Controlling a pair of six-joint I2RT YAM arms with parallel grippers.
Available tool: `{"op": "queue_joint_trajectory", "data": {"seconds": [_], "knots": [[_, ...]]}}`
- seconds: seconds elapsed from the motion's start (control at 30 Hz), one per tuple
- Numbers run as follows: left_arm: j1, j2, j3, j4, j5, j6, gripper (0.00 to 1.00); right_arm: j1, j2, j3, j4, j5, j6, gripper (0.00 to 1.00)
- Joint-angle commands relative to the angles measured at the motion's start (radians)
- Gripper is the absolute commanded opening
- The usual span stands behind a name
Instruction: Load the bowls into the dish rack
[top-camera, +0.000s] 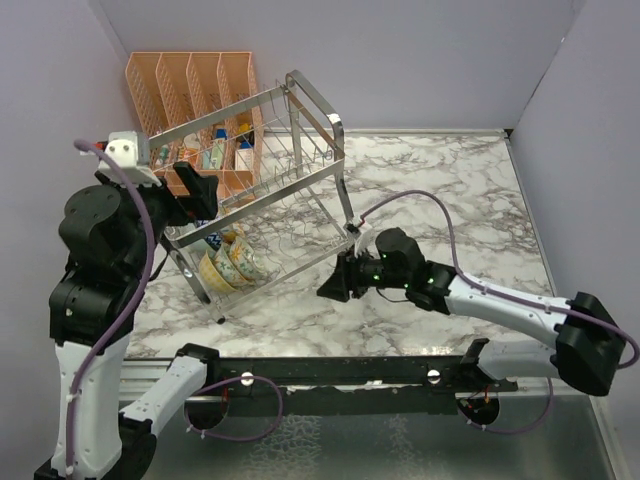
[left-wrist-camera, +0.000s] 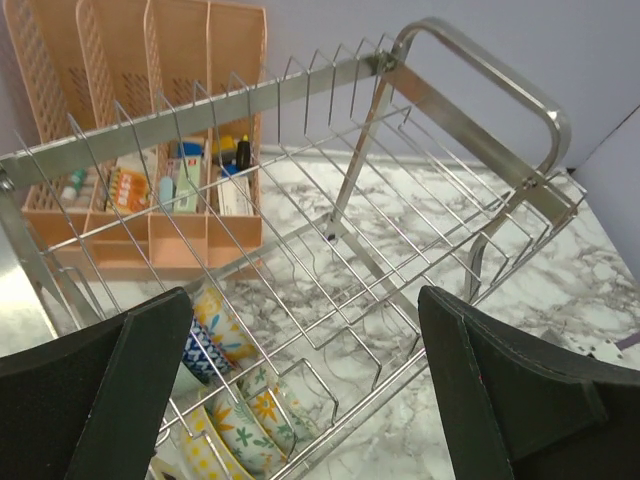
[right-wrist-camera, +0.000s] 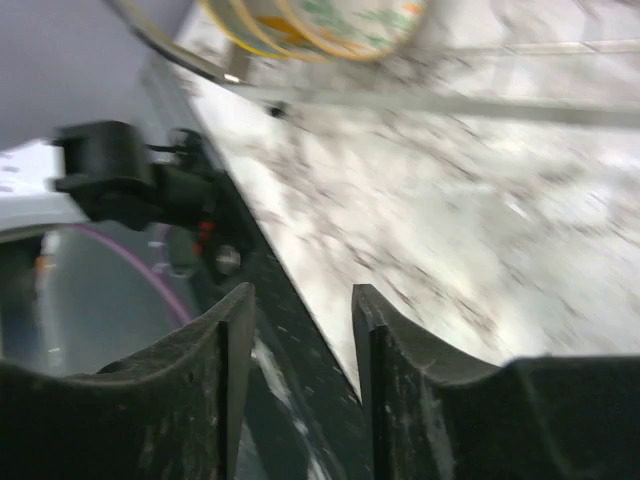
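Note:
The chrome wire dish rack stands at the left of the marble table. Three bowls stand on edge, side by side, in the front corner of its lower tier. In the left wrist view I see floral cream-yellow bowls through the wires. My left gripper hovers open above the rack's left end, holding nothing. My right gripper is low over the table just right of the rack, open and empty. A floral bowl's rim shows at the top of the blurred right wrist view.
A peach-orange mesh organiser with small bottles and packets stands behind the rack against the wall. Walls close the table at the back, left and right. The dark base rail runs along the near edge.

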Motion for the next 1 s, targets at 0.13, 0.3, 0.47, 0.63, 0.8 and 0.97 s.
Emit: {"op": "queue_joint_trajectory", "data": {"seconds": [0.13,0.3,0.47,0.63,0.8,0.97], "knots": [[-0.005,0.064,-0.018,-0.024,-0.070,-0.121,0.99,-0.001,-0.221,-0.085,-0.416,0.416,-0.043,0.64],[-0.005,0.078,-0.021,-0.006,-0.176,-0.159,0.99,-0.002,-0.239,-0.085,-0.445,0.454,-0.037,0.73],[-0.005,0.094,-0.005,-0.026,-0.284,-0.157,0.99,-0.001,-0.199,-0.078,-0.422,0.420,-0.026,0.75],[-0.004,0.068,-0.019,-0.010,-0.292,-0.145,0.99,-0.001,-0.175,-0.059,-0.431,0.419,-0.021,0.87],[-0.005,0.037,-0.042,0.028,-0.274,-0.130,0.99,-0.001,-0.203,-0.053,-0.442,0.450,-0.015,0.99],[-0.004,0.052,-0.031,0.021,-0.263,-0.128,0.99,-0.001,-0.219,-0.042,-0.464,0.467,-0.020,0.99]]}}
